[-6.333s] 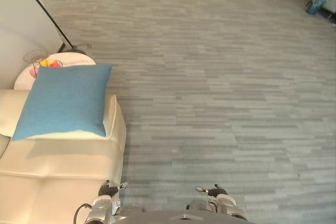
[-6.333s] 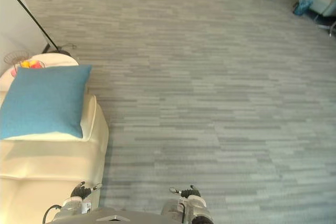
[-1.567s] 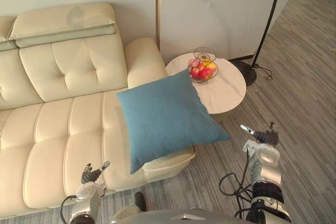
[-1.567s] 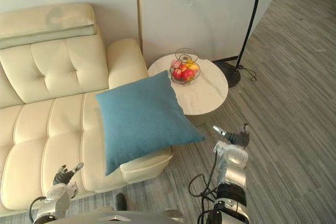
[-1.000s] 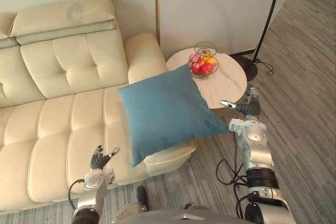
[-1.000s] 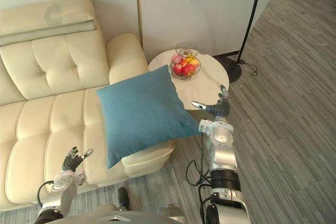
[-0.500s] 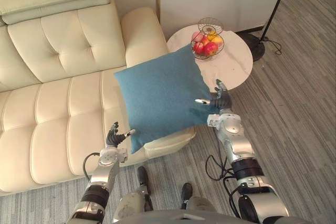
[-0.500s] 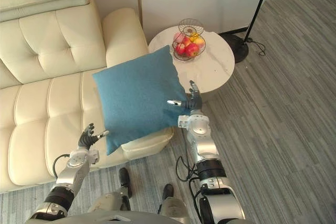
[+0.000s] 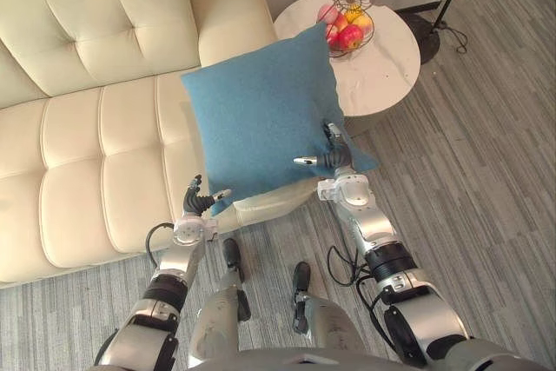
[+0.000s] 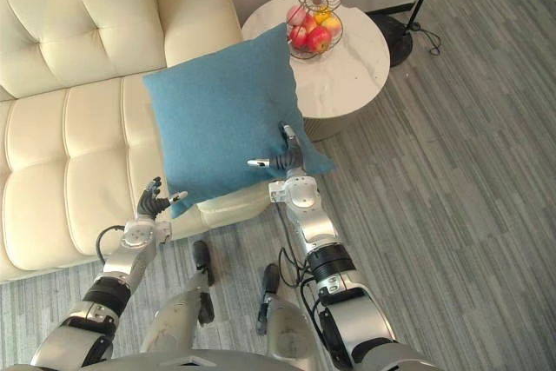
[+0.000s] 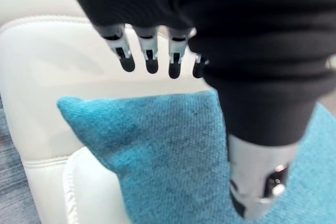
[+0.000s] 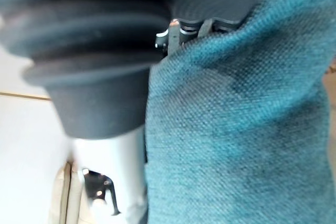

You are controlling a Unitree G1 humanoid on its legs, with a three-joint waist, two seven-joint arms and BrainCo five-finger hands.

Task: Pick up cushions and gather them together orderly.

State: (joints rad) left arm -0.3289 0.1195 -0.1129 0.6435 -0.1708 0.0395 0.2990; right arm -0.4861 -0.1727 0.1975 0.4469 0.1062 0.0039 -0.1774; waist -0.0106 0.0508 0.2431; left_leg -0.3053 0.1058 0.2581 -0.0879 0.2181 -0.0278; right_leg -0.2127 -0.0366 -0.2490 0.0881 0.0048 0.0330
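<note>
The right hand [image 9: 336, 156] now lies on the near right corner of the blue cushion [image 9: 261, 115]. Half a second ago it was beside this corner, so it has come in over the fabric. Its thumb is spread out to the side and its fingers point up along the cushion. In the right wrist view the cloth is close against the hand, and nothing is clamped yet.

The left hand [image 9: 200, 204] has also risen, to the near left corner of the cushion. Its fingers [image 11: 149, 59] are straight in a row and the thumb [image 11: 257, 187] stands apart from them. In the left wrist view the cushion corner sits in the gap between them, but it seems not to be touched.

Both arms are stretched forward from below, one at each lower corner. The whole view has shifted as well, so the robot itself has probably leaned closer.

The cushion lies flat on the end of the cream sofa [image 9: 87, 128], its far corner reaching toward the round table [image 9: 387, 76] with the fruit basket [image 9: 349, 16]. For the task this likely means the approach is nearly finished. The next step is probably to close both hands on the corners and lift.
</note>
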